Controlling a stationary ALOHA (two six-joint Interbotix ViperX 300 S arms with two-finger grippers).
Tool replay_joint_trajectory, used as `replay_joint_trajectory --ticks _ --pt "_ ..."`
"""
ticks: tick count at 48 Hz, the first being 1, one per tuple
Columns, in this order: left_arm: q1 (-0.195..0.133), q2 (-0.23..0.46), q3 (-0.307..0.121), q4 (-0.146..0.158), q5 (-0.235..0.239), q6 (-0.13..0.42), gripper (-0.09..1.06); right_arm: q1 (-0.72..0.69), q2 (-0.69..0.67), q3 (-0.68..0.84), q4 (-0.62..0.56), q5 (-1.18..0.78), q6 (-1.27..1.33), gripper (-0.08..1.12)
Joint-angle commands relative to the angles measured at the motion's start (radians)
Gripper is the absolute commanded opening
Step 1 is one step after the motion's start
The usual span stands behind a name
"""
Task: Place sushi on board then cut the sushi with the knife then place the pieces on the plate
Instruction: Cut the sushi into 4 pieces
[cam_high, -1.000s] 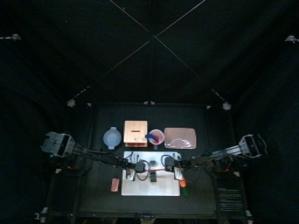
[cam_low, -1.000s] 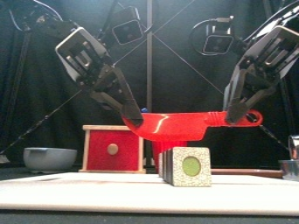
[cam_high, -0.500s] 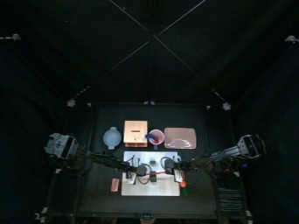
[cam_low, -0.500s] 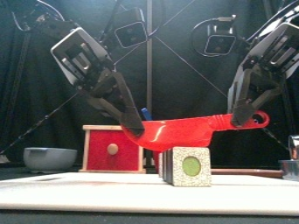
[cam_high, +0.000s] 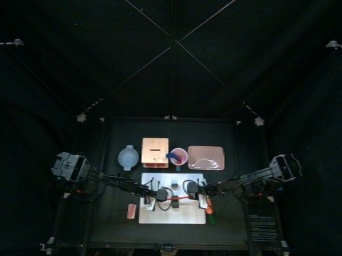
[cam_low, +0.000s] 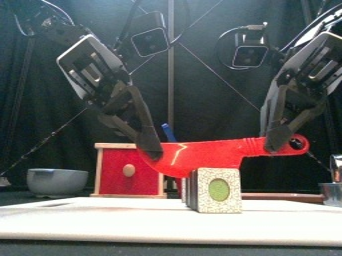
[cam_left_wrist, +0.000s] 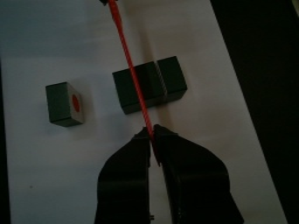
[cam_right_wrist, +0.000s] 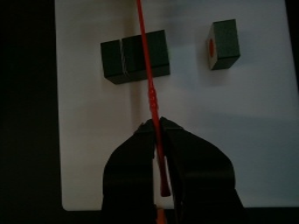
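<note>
Both ends of your flat red plastic knife (cam_low: 221, 151) are clamped, by left gripper (cam_low: 154, 155) and right gripper (cam_low: 279, 147), above the dark-green block sushi roll (cam_low: 214, 190).

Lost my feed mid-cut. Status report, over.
Left gripper, right gripper shut on red knife, one per end. Blade over sushi roll on white board; contact unclear. One loose piece lies apart. Nothing blocking.
</note>
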Motion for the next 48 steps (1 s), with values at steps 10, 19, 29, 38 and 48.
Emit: replay_joint_trajectory --ticks 10,19,29,38,48 --pt "-0.023 0.048 -0.003 -0.003 0.009 0.002 0.44 0.008 0.098 -0.018 0.021 -0.003 0.003 0.35" --pt "-0.021 0.060 -0.005 -0.002 0.015 0.003 0.44 0.006 0.110 -0.031 0.021 0.003 -0.002 0.35" --pt "0.003 0.057 -0.006 0.006 0.017 0.005 0.44 -0.009 0.101 -0.028 0.009 0.011 -0.008 0.35" --pt "0.029 0.055 -0.008 0.029 0.017 0.006 0.44 -0.035 0.100 -0.029 -0.014 0.011 -0.008 0.35" --pt "0.035 0.052 -0.009 0.040 0.017 0.006 0.44 -0.040 0.100 -0.031 -0.015 0.011 -0.008 0.35"
